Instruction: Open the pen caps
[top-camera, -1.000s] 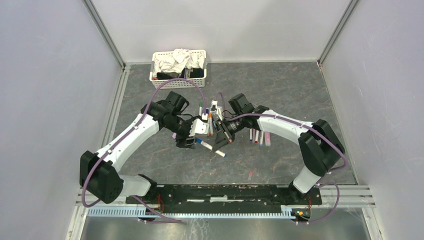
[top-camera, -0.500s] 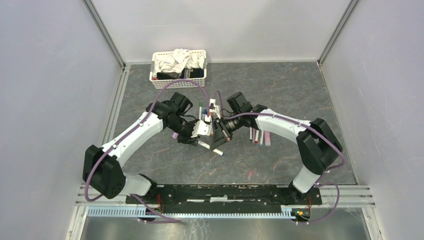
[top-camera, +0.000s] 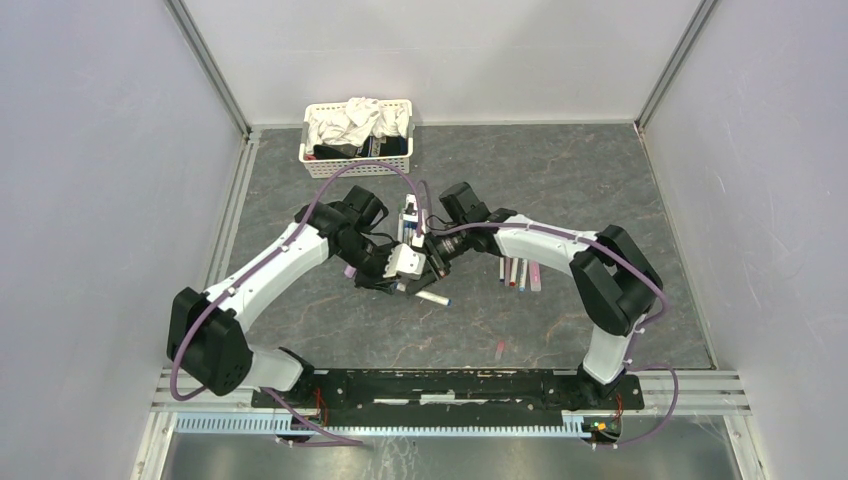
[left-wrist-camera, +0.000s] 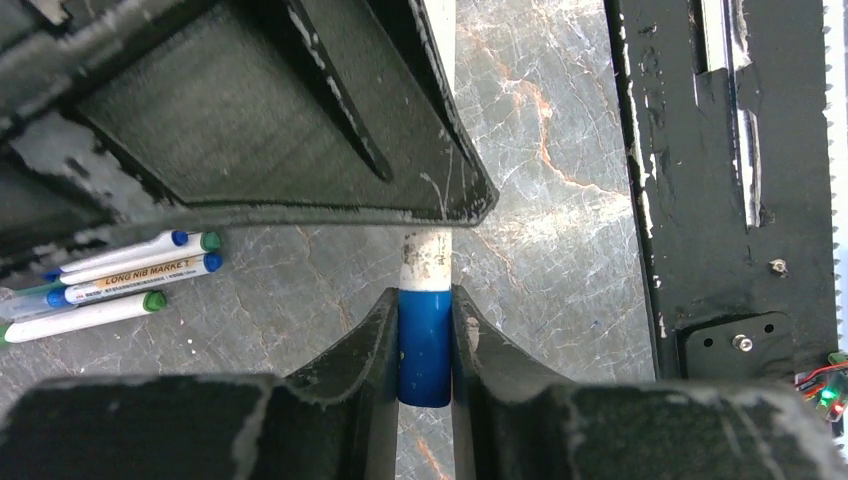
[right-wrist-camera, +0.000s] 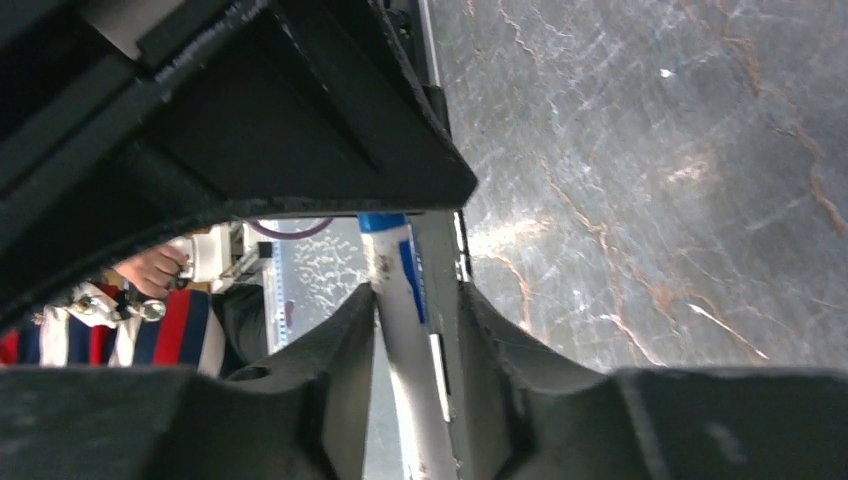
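left claw (left-wrist-camera: 425, 312): clamped on blue pen cap (left-wrist-camera: 425, 355)
right claw (right-wrist-camera: 417, 300): parted, loose around white pen barrel (right-wrist-camera: 398, 330)

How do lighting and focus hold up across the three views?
Top view: evenly lit, sharp throughout. Left wrist view: glare on the table, blue cap crisp. Right wrist view: table glare again, pen slightly soft, fingers nearly black.

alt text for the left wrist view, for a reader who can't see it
The left gripper clamps the blue cap of a white-barrelled pen at centre frame. Other pens lie side by side on the grey marbled table at left.
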